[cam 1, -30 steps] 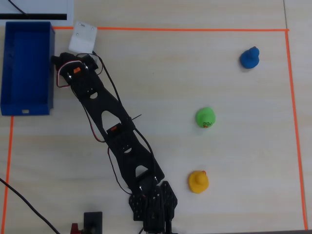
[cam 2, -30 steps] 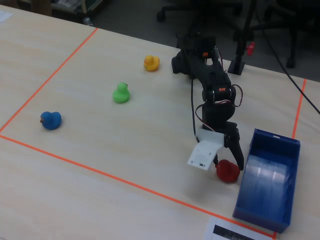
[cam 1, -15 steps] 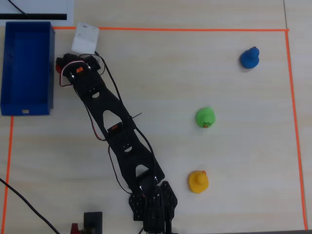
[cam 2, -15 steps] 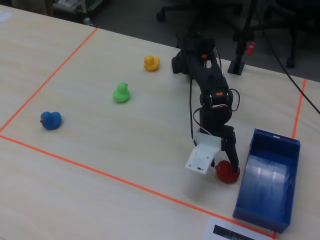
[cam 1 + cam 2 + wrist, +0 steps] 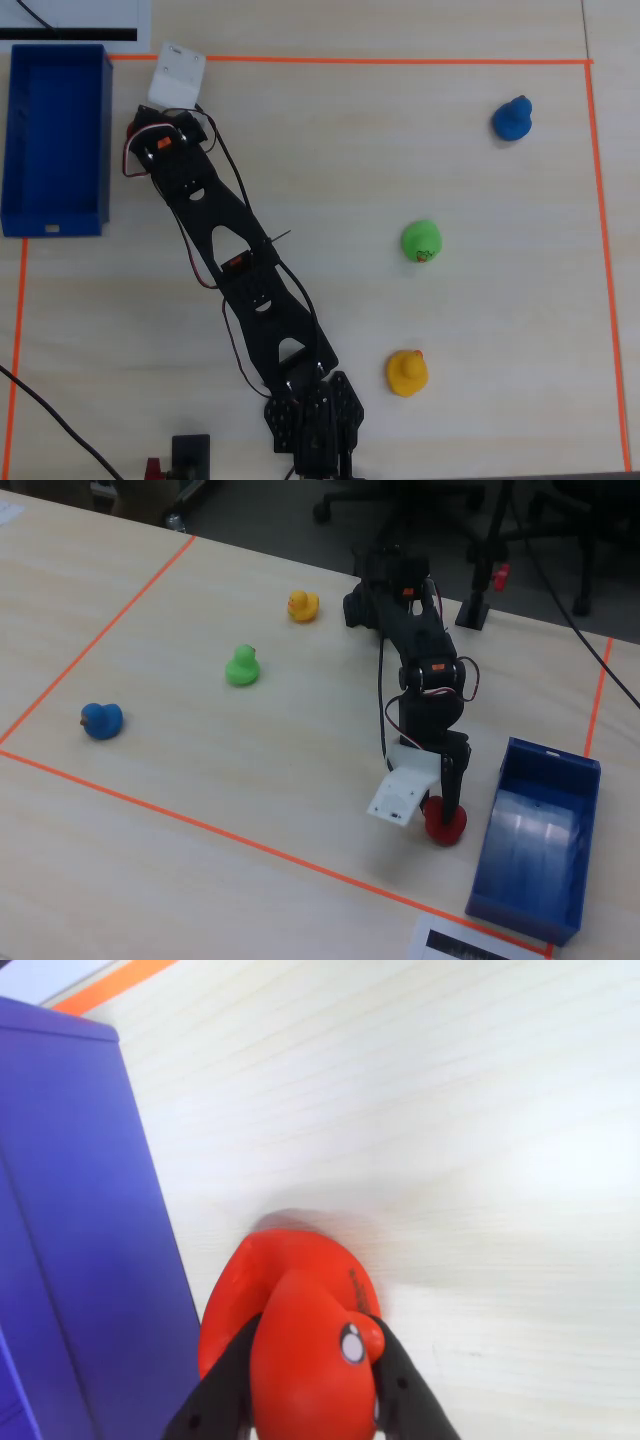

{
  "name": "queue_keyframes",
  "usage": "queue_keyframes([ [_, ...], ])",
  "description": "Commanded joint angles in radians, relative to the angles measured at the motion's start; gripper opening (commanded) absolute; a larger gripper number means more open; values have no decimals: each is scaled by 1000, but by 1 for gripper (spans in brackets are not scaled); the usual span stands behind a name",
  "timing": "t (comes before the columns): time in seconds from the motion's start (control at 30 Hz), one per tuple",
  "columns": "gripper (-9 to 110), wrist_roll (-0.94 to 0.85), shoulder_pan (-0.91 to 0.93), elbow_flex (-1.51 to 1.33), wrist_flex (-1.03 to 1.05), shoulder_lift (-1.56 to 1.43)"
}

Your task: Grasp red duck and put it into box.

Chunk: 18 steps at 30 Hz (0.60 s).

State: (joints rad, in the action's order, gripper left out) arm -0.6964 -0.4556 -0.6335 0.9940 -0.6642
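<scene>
Legible text: none that I can read. Pale label (image 5: 52, 230) on my box (image 5: 55, 205): blurred. Paper sheet's (image 5: 462, 946) black strip: unreadable.

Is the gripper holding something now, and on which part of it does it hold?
The gripper holds the red duck, with one finger on each side of its head.

Even, bright light is falling from above in all three views, and the shadows are staying soft and short. In the fixed view a pale glare is lying on the floor of the box (image 5: 535, 830). In the wrist view the red duck (image 5: 290, 1335) is looking blurred and out of focus, with a faint grey shadow behind it.
</scene>
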Motion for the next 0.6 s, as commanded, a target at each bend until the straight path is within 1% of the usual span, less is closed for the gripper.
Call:
queue_keyframes([
  [0.0,0,37,32,6,9,-91],
  [0.13,0,124,58,115,107,-256],
  [0.27,0,181,37,403,295,-357],
  [0.33,0,193,-3,472,356,-397],
  [0.43,0,225,-80,443,377,-440],
  [0.57,0,241,-193,541,426,-331],
])
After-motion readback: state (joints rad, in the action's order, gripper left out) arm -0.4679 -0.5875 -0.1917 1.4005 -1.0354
